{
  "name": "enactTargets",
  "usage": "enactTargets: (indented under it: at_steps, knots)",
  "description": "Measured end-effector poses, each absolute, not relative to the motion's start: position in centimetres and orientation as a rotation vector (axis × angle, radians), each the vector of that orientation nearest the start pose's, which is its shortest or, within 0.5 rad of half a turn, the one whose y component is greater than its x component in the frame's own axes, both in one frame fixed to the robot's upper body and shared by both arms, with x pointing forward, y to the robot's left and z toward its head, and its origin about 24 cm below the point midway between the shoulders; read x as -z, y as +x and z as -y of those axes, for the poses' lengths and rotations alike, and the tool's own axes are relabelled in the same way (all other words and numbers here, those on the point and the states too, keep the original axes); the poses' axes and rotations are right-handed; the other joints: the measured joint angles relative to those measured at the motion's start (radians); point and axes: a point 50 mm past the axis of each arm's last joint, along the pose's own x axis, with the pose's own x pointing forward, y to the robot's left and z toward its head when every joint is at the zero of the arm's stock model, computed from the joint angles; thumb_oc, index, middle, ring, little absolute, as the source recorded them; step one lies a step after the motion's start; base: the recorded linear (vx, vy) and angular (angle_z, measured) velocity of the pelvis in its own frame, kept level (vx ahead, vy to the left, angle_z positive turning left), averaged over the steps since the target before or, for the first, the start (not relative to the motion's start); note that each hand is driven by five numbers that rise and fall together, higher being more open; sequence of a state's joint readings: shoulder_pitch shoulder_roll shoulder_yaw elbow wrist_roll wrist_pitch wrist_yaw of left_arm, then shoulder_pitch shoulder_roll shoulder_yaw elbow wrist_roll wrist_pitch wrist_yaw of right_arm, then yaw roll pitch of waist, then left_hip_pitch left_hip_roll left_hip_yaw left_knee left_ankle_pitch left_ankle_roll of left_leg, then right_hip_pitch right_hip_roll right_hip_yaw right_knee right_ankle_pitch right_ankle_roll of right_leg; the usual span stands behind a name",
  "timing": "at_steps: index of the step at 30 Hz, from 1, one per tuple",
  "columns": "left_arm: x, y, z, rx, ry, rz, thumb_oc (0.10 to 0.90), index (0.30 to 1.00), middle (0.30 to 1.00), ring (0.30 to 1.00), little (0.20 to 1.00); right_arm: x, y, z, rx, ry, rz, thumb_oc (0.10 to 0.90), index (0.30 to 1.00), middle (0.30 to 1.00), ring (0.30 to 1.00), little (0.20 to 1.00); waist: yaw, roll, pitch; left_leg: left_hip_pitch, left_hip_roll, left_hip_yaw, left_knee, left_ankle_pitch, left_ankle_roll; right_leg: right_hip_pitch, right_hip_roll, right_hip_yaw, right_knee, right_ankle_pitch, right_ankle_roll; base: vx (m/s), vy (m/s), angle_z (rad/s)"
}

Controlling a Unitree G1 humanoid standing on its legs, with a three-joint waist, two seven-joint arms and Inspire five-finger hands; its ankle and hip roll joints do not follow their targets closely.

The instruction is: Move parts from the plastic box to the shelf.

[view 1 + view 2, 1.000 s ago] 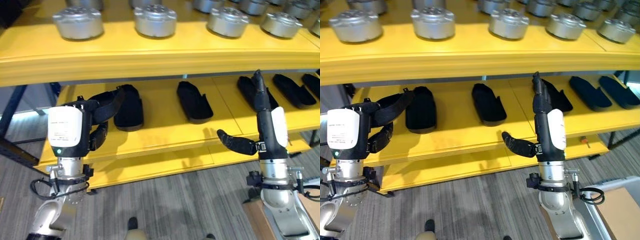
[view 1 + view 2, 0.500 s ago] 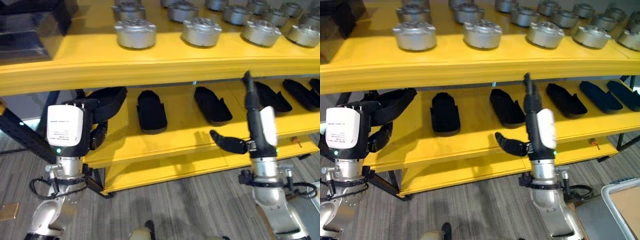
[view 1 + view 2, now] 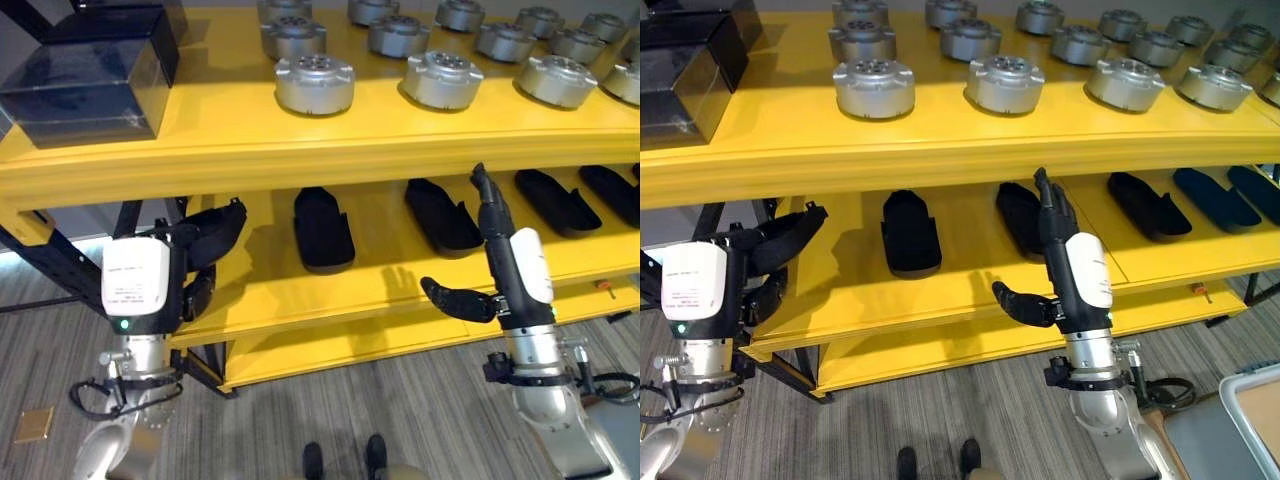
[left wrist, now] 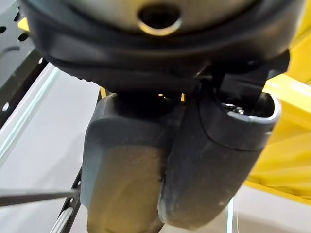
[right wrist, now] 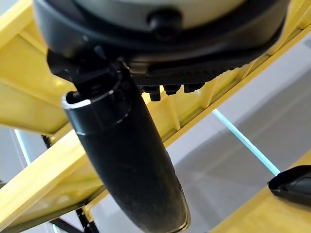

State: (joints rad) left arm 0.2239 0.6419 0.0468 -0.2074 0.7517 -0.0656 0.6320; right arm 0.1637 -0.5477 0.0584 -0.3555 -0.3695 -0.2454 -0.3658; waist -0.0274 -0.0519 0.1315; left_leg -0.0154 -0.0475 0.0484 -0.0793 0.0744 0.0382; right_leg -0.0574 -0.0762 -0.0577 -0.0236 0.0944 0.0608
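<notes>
Camera pulled back and swung left over the last second; nothing on the yellow shelf (image 3: 250, 130) moved. Left hand (image 3: 205, 235) closed on a black elongated part; right hand (image 3: 510, 270) straight-fingered, empty. Probably mid-trip. Black elongated parts (image 3: 323, 228) flat on middle tier (image 3: 380, 275), long axes front-to-back, pointing away.

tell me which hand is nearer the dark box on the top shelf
Left. The left hand is below the dark box, at the shelf's left end; the right hand is far off to its right.
</notes>
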Motion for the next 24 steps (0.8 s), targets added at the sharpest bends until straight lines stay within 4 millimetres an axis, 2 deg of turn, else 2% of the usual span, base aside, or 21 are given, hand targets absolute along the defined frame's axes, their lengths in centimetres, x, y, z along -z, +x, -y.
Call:
enactTargets:
  at_steps: [7, 10, 11, 12, 13, 14, 15, 16, 17, 18, 19, 21, 22, 24]
  knots:
    - [-10.9, 20.3, -25.5, -0.405, 1.318, 0.472, 0.400, 0.300, 0.300, 0.300, 0.300, -12.5, 20.2, 19.8, 0.038, -0.779, 0.578, 0.900, 1.000, 1.000, 1.000, 1.000, -0.018, 0.000, -0.001, -0.013, 0.030, -0.038, 0.023, 0.007, -0.037, 0.049, 0.041, -0.045, -0.060, 0.011, -0.027, -0.03, -0.130, 0.17]
    - [-11.0, 20.7, -25.2, -0.392, 1.309, 0.491, 0.400, 0.300, 0.300, 0.300, 0.300, -12.7, 20.2, 19.9, 0.031, -0.793, 0.586, 0.900, 1.000, 1.000, 1.000, 1.000, -0.027, -0.004, 0.006, -0.080, 0.027, -0.058, 0.132, -0.005, -0.075, 0.041, 0.027, -0.081, -0.049, -0.009, -0.046, -0.05, -0.044, 0.37]
    - [-11.1, 20.7, -25.1, -0.387, 1.306, 0.501, 0.400, 0.300, 0.300, 0.300, 0.300, -12.9, 20.4, 20.0, 0.029, -0.795, 0.589, 0.900, 1.000, 1.000, 1.000, 1.000, -0.022, 0.002, 0.017, -0.093, 0.034, -0.075, 0.170, -0.014, -0.088, 0.040, 0.033, -0.090, -0.030, -0.023, -0.063, -0.01, -0.019, 0.23]
    - [-11.1, 20.7, -25.1, -0.387, 1.306, 0.503, 0.400, 0.300, 0.300, 0.300, 0.300, -13.0, 20.5, 20.0, 0.031, -0.791, 0.589, 0.900, 1.000, 1.000, 1.000, 1.000, -0.018, 0.004, 0.024, -0.096, 0.037, -0.095, 0.191, -0.027, -0.108, 0.039, 0.034, -0.090, -0.020, -0.028, -0.073, 0.01, 0.063, 0.11]
    - [-11.2, 20.7, -25.1, -0.386, 1.307, 0.507, 0.400, 0.300, 0.300, 0.300, 0.300, -13.2, 20.7, 20.1, 0.039, -0.789, 0.588, 0.900, 1.000, 1.000, 1.000, 1.000, -0.018, -0.005, 0.034, -0.115, 0.049, -0.094, 0.249, -0.074, -0.108, 0.036, 0.025, -0.099, -0.021, -0.023, -0.092, 0.04, 0.066, 0.01]
    - [-11.3, 20.8, -25.1, -0.388, 1.305, 0.515, 0.400, 0.300, 0.300, 0.300, 0.300, -13.2, 20.7, 20.1, 0.050, -0.769, 0.584, 0.900, 1.000, 1.000, 1.000, 1.000, -0.021, -0.021, 0.045, -0.145, 0.072, -0.079, 0.327, -0.120, -0.088, 0.031, 0.006, -0.102, -0.012, -0.028, -0.097, 0.07, 0.175, 0.15]
    - [-11.4, 21.0, -25.1, -0.387, 1.302, 0.526, 0.400, 0.300, 0.300, 0.300, 0.300, -13.2, 20.7, 20.3, 0.058, -0.768, 0.580, 0.900, 1.000, 1.000, 1.000, 1.000, -0.029, -0.036, 0.053, -0.164, 0.100, -0.083, 0.379, -0.141, -0.110, 0.031, -0.007, -0.118, -0.018, -0.018, -0.101, 0.08, 0.105, 0.23]
    - [-11.6, 21.3, -25.0, -0.390, 1.300, 0.534, 0.400, 0.300, 0.300, 0.300, 0.300, -13.3, 20.7, 20.5, 0.066, -0.772, 0.578, 0.900, 1.000, 1.000, 1.000, 1.000, -0.034, -0.041, 0.056, -0.170, 0.138, -0.079, 0.400, -0.149, -0.114, 0.027, -0.011, -0.127, -0.022, -0.019, -0.097, 0.11, 0.167, 0.37]
    - [-12.1, 21.8, -24.8, -0.400, 1.270, 0.555, 0.400, 0.300, 0.300, 0.300, 0.300, -13.5, 20.8, 21.0, 0.101, -0.778, 0.575, 0.900, 1.000, 1.000, 1.000, 1.000, -0.056, -0.038, 0.063, -0.146, 0.283, -0.055, 0.313, -0.141, -0.135, 0.004, -0.005, -0.132, 0.002, -0.023, -0.087, 0.10, 0.112, 0.16]
    - [-12.1, 21.9, -24.5, -0.395, 1.255, 0.560, 0.400, 0.300, 0.300, 0.300, 0.300, -13.6, 20.8, 21.2, 0.119, -0.774, 0.569, 0.900, 1.000, 1.000, 1.000, 1.000, -0.056, -0.029, 0.066, -0.101, 0.321, -0.052, 0.232, -0.129, -0.154, -0.007, -0.011, -0.120, 0.020, -0.026, -0.076, 0.15, 0.159, 0.02]
    - [-11.9, 22.0, -24.2, -0.378, 1.246, 0.560, 0.400, 0.300, 0.300, 0.300, 0.300, -13.6, 20.8, 21.3, 0.131, -0.769, 0.567, 0.900, 1.000, 1.000, 1.000, 1.000, -0.061, -0.012, 0.066, -0.056, 0.323, -0.044, 0.168, -0.119, -0.156, -0.007, -0.018, -0.112, 0.022, -0.023, -0.059, 0.12, 0.129, -0.09]
    - [-11.7, 22.0, -23.4, -0.346, 1.229, 0.571, 0.400, 0.300, 0.300, 0.300, 0.300, -14.1, 20.8, 21.8, 0.149, -0.788, 0.580, 0.900, 1.000, 1.000, 1.000, 1.000, -0.088, 0.054, 0.064, -0.014, 0.315, 0.007, 0.115, -0.102, -0.144, -0.006, -0.022, -0.121, 0.024, -0.017, -0.020, 0.10, 0.095, 0.05]
    - [-11.7, 22.1, -23.1, -0.335, 1.220, 0.581, 0.400, 0.300, 0.300, 0.300, 0.300, -14.1, 20.8, 21.9, 0.158, -0.788, 0.575, 0.900, 1.000, 1.000, 1.000, 1.000, -0.081, 0.074, 0.064, 0.014, 0.302, 0.001, 0.075, -0.067, -0.194, -0.009, -0.032, -0.107, 0.026, -0.008, 0.006, 0.07, 0.066, -0.06]
    - [-11.7, 22.1, -22.8, -0.326, 1.209, 0.583, 0.400, 0.300, 0.300, 0.300, 0.300, -13.5, 20.3, 21.8, 0.142, -0.788, 0.546, 0.900, 1.000, 1.000, 1.000, 1.000, -0.081, 0.057, 0.056, 0.033, 0.241, 0.008, 0.048, -0.056, -0.166, -0.007, -0.079, -0.074, 0.020, -0.005, 0.028, 0.07, 0.076, 0.07]
